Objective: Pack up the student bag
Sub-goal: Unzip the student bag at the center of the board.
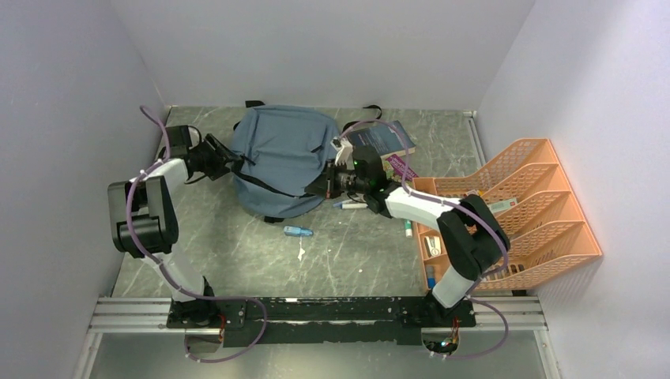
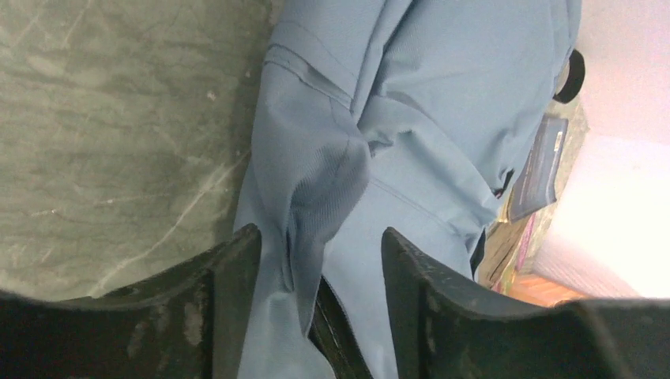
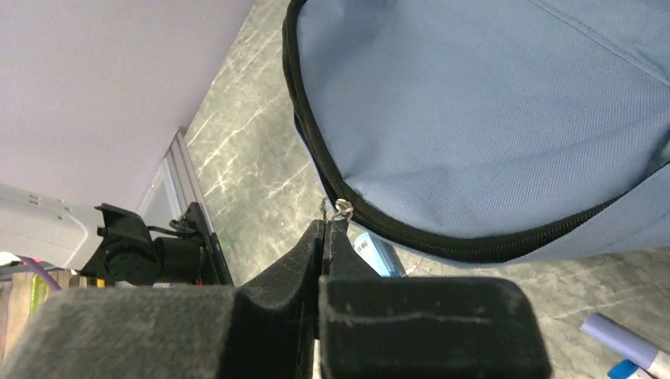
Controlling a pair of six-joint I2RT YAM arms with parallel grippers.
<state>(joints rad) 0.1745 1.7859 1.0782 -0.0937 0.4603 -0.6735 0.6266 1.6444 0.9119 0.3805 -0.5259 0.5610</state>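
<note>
— Right pincer (image 3: pixel 324 227)?
— Shut tight on the zipper pull (image 3: pixel 341 208) — likely to draw the student bag (image 1: pixel 280 154) open.
— Left pincer (image 2: pixel 320 241)?
— Parted, straddling a fabric fold (image 2: pixel 316 181), not pinching; probably there to steady. Bag itself lying mid-tabletop (image 1: pixel 237 237), toward the far wall (image 1: pixel 316 47).

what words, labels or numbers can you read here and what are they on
No text is readable.
Book cover: print too small.
Light blue item by the student bag: dark label marks, blurred.
Box in the orange rack: label too small.
</note>
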